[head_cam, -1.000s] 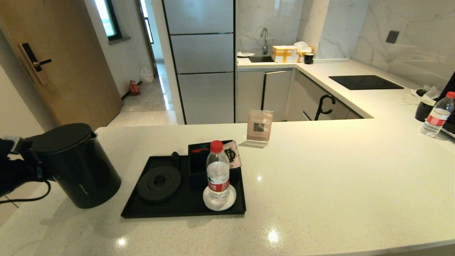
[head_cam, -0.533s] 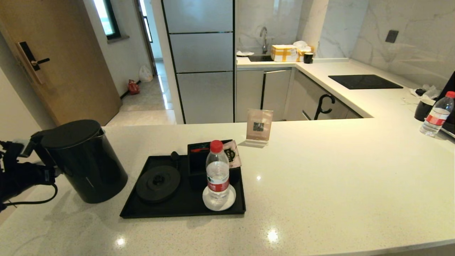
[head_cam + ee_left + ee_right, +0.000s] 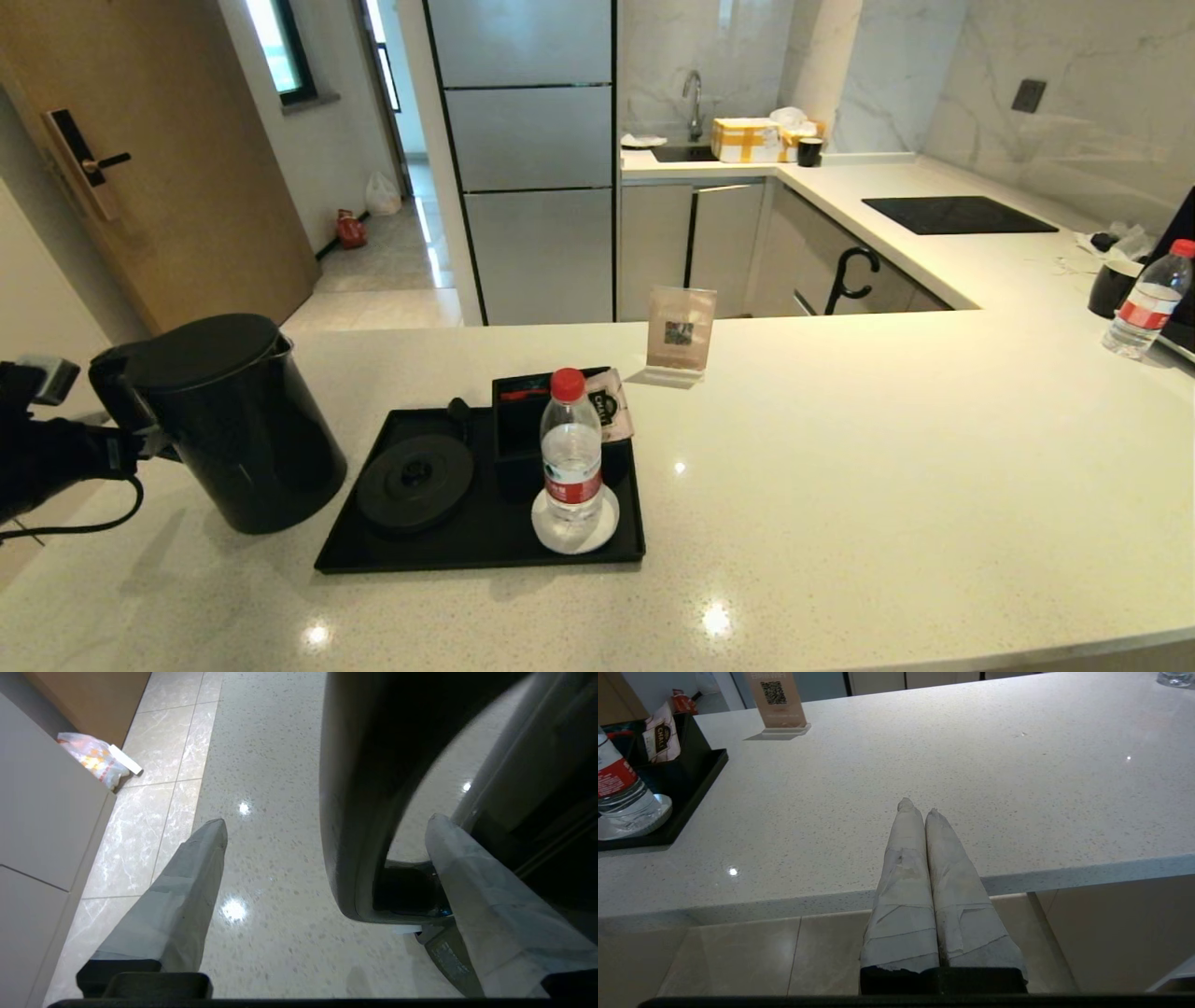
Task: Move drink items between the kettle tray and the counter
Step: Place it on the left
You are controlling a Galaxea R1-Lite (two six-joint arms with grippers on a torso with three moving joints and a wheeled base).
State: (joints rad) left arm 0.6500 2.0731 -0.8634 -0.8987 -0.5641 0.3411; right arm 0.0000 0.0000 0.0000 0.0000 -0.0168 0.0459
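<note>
Two fingers [image 3: 196, 868] spread around kettle [image 3: 233, 425] handle, left gripper [image 3: 327, 826] level – right gripper [image 3: 917, 807] clenched, empty.

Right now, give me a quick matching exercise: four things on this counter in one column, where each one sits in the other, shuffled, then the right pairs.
Things
1. kettle
2. water bottle
3. kettle base
4. sign stand

Places
A. on the white coaster in the tray
B. on the counter behind the tray
C. on the counter left of the tray, its handle between the open fingers of the left gripper
D. flat in the tray's left half

Pairs: 1-C, 2-A, 3-D, 4-B
</note>
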